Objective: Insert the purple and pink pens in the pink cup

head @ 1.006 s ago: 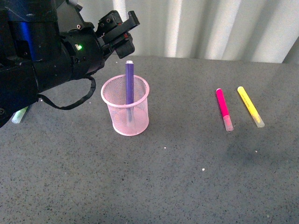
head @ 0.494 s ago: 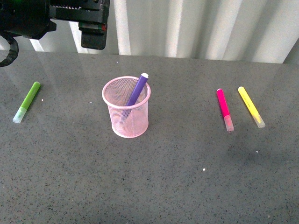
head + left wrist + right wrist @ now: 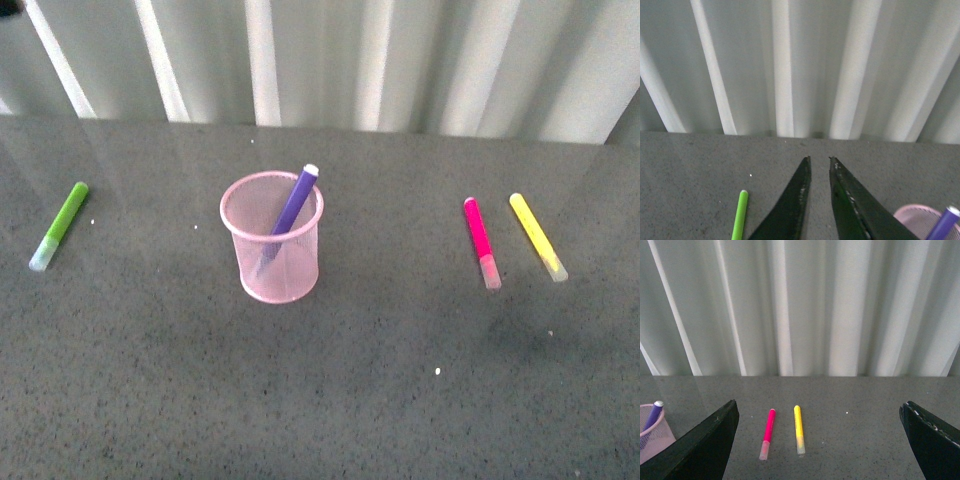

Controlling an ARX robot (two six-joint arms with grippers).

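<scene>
1. Purple pen (image 3: 292, 205) stands tilted inside the pink cup (image 3: 281, 272), white end up and leaning on the right rim. Cup sits left of centre on the grey table (image 3: 350, 400).
2. Pink pen (image 3: 479, 236) lies flat on the table, well to the right of the cup, just left of a yellow marker (image 3: 535, 232).
3. Green marker (image 3: 62, 222) lies far left.
4. Left gripper (image 3: 819, 159): fingers only narrowly apart, nothing between them.
5. Right gripper (image 3: 819, 412): spread wide, empty, above the table near the pink pen.
</scene>
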